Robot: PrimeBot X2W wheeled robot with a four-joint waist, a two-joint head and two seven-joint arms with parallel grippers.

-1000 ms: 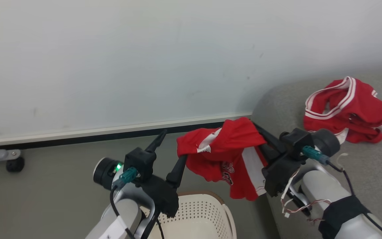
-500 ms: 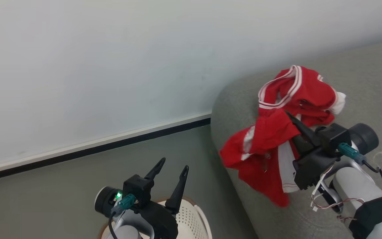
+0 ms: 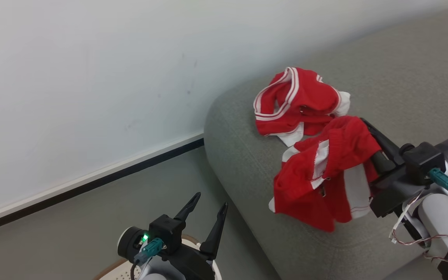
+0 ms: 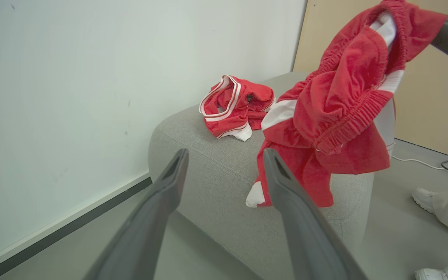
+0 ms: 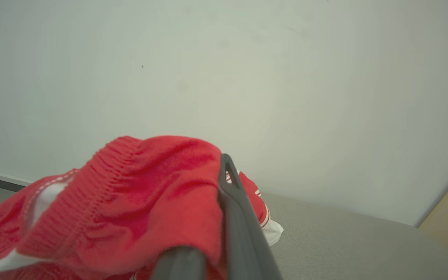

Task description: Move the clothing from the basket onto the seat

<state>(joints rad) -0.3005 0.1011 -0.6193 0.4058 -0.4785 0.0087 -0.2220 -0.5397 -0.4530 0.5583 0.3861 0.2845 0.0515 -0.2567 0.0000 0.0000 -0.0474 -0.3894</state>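
The right gripper [image 3: 370,134] is clamped on the shorts [image 3: 325,175], which hang over the seat [image 3: 247,155] near its basket-side edge. Carry them inward beside the jersey [image 3: 298,101], lower until the cloth rests, then release. The left gripper [image 3: 211,199] waits above the basket [image 3: 109,271], jaws apart.

- Red shorts [image 5: 138,217], elastic waistband showing, drape over the right gripper [image 5: 221,175], pinched between its closed dark fingers.
- Behind them a red-and-white scrap, perhaps the jersey [image 5: 265,223], lies on the grey seat [image 5: 344,241].
- Pale wall [image 5: 224,77] beyond.
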